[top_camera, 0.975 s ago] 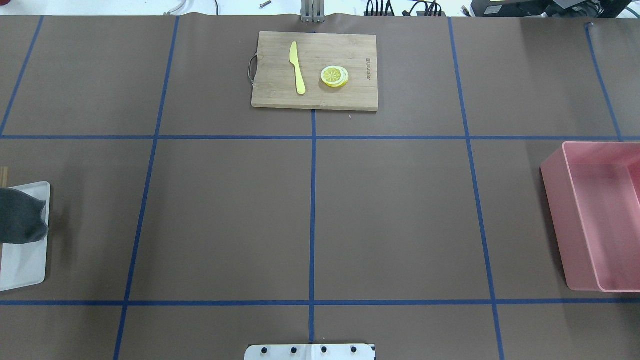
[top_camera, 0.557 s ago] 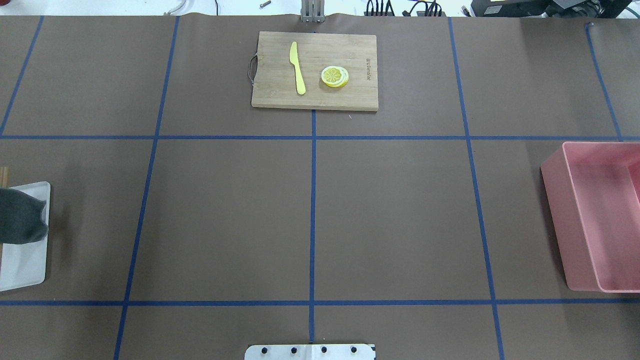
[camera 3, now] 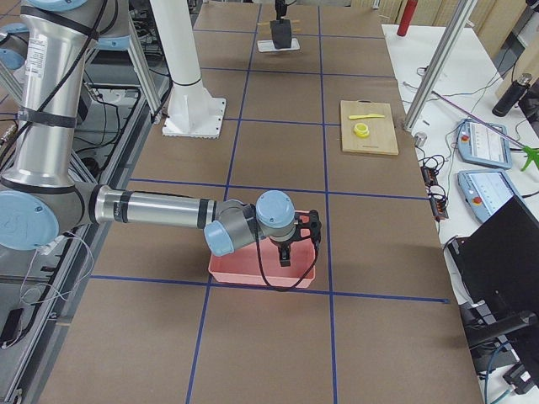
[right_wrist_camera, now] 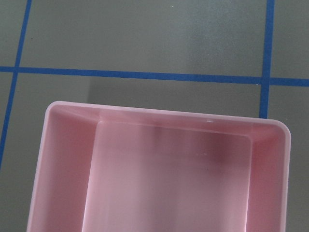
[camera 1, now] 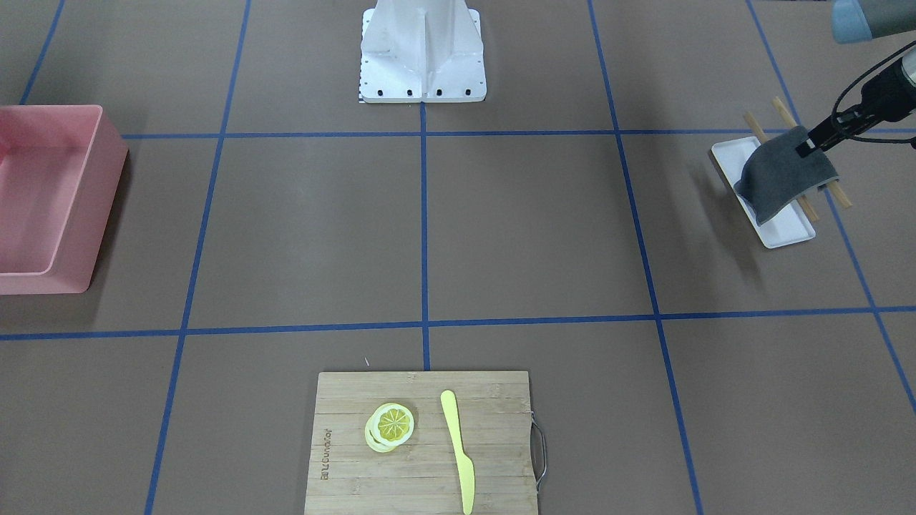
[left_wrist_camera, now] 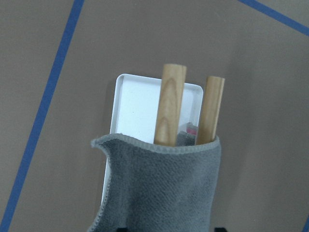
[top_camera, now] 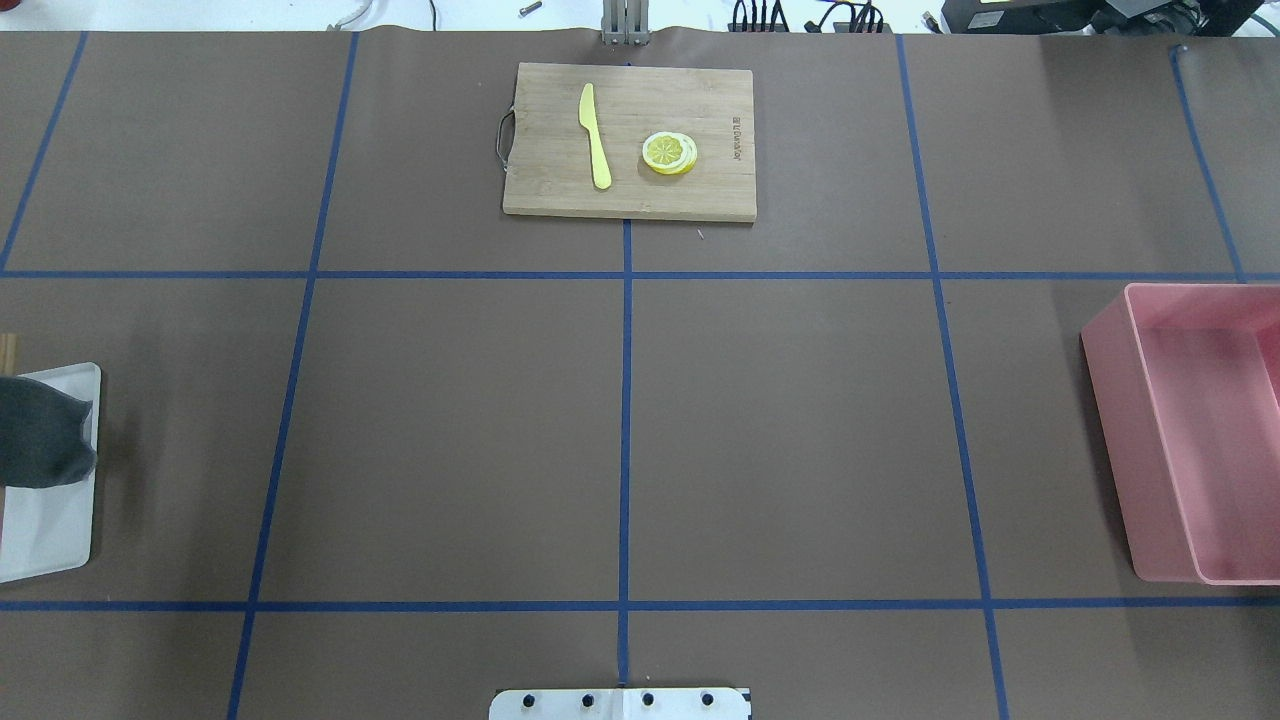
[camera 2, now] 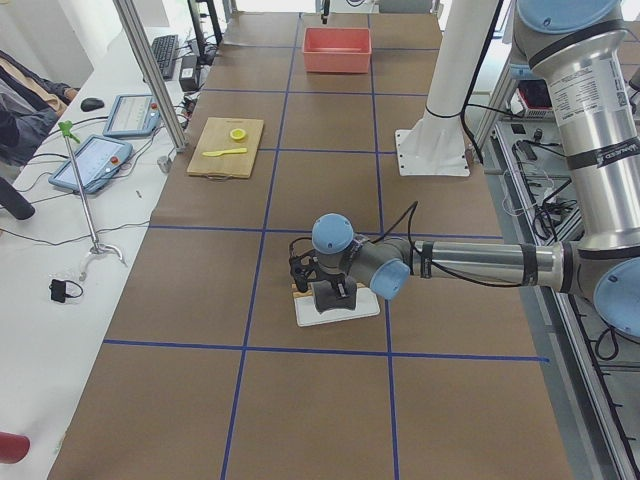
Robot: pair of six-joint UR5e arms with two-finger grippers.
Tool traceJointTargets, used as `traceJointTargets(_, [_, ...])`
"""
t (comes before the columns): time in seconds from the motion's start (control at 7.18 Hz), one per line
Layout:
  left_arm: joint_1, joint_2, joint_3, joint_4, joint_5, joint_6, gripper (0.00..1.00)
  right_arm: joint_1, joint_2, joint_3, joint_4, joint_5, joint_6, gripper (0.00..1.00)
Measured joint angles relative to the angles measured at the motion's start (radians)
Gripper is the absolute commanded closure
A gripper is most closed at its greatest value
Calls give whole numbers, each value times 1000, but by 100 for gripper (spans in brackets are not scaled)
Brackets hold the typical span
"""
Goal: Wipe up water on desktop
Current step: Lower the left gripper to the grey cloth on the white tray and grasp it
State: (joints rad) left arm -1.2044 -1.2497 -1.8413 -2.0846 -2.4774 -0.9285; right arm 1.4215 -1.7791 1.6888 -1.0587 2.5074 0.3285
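The desktop [top_camera: 800,430] is a brown tabletop with a blue tape grid, and I can make out no water on it. My left gripper [camera 1: 809,146] is closing on a dark grey cloth [camera 1: 783,175]. The cloth lies draped over wooden sticks above a white tray [camera 1: 787,232] at the table's left end. The cloth [top_camera: 40,445] shows at the left edge of the overhead view and fills the lower left wrist view [left_wrist_camera: 159,188]. My right gripper [camera 3: 296,244] hovers over the pink bin [camera 3: 261,265], and it is wide open.
Two wooden sticks [left_wrist_camera: 169,104] lie across the white tray [left_wrist_camera: 140,104] under the cloth. A bamboo cutting board [top_camera: 630,140] with a yellow knife [top_camera: 596,135] and lemon slices [top_camera: 669,153] sits at the far middle. The pink bin [top_camera: 1190,430] stands at the right end.
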Motion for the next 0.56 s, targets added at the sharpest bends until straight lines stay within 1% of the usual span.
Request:
traceJointTargets(0.14, [0, 3, 4, 0, 0, 0, 80, -2, 4, -6, 0, 0, 1, 0])
traceJointTargets(0.28, [0, 3, 7, 0, 0, -2, 97, -3, 8, -10, 0, 1, 1, 0])
traceJointTargets(0.42, [-1, 4, 7, 0, -1, -2, 100, -3, 11, -13, 0, 1, 1, 0])
traceJointTargets(0.56, [-3, 4, 7, 1, -2, -3, 100, -4, 13, -15, 0, 1, 2, 0])
